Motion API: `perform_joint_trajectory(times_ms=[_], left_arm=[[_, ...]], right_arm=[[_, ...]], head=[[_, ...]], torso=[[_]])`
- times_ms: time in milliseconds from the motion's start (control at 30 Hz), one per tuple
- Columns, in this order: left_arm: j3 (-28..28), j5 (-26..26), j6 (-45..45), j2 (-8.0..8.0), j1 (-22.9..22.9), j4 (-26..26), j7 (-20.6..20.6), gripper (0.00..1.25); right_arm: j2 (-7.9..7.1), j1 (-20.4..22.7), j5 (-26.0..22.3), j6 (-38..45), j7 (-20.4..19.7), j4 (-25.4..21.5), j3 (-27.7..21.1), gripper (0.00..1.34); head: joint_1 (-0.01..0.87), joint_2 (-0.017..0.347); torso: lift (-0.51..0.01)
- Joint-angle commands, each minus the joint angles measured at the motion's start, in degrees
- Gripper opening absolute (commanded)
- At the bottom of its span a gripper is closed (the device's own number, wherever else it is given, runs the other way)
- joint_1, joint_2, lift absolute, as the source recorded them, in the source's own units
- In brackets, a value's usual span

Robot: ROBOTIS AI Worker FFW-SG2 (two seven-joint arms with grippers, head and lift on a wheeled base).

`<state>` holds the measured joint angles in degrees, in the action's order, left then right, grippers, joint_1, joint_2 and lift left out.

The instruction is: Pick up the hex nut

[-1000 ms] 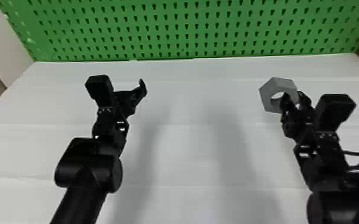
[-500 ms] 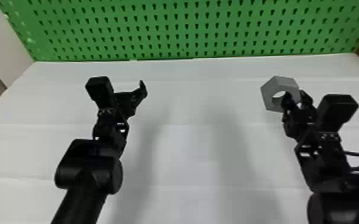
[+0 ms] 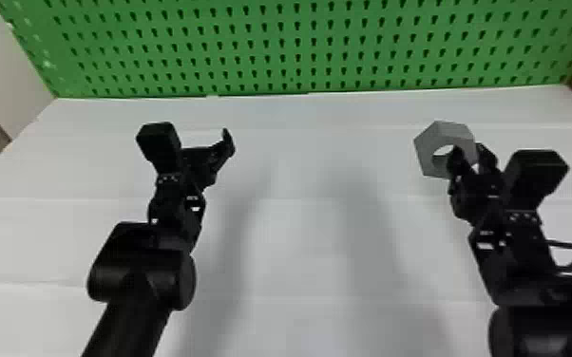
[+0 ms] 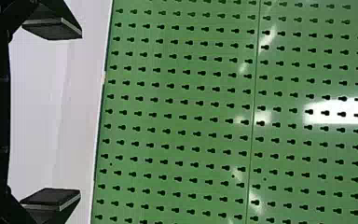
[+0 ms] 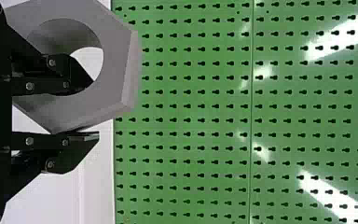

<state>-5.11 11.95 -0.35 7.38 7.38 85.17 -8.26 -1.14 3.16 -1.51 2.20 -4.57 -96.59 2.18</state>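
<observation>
Grey hex nut (image 3: pixel 447 133), one, in right gripper (image 3: pixel 471 153)

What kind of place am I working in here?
Probably a robot test cell or workshop bench: a green pegboard stands behind a white work surface, with side panels flanking it.

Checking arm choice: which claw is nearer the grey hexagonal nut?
Right: the right claw grips the nut, one finger inside its hole; the left claw is open, left of the nut.

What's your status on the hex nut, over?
Right gripper shut on hex nut, one finger through its hole. Left gripper open, holding nothing. Green pegboard stands beyond both.
</observation>
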Motion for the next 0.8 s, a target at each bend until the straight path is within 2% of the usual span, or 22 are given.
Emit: perform_joint_trajectory(times_ms=[0,767], left_arm=[[0.01,0.0,0.0,-0.09,0.09,0.0,0.0,1.16],[0.01,-0.09,0.0,-0.09,0.0,0.0,0.0,1.16]], right_arm=[[-0.09,0.0,0.11,0.0,0.0,0.0,-0.24,0.42],[-0.26,-0.44,0.46,0.0,0.0,0.09,0.2,0.42]], head=[[0.785,0.153],[0.785,0.153]], torso=[[-0.079],[-0.079]])
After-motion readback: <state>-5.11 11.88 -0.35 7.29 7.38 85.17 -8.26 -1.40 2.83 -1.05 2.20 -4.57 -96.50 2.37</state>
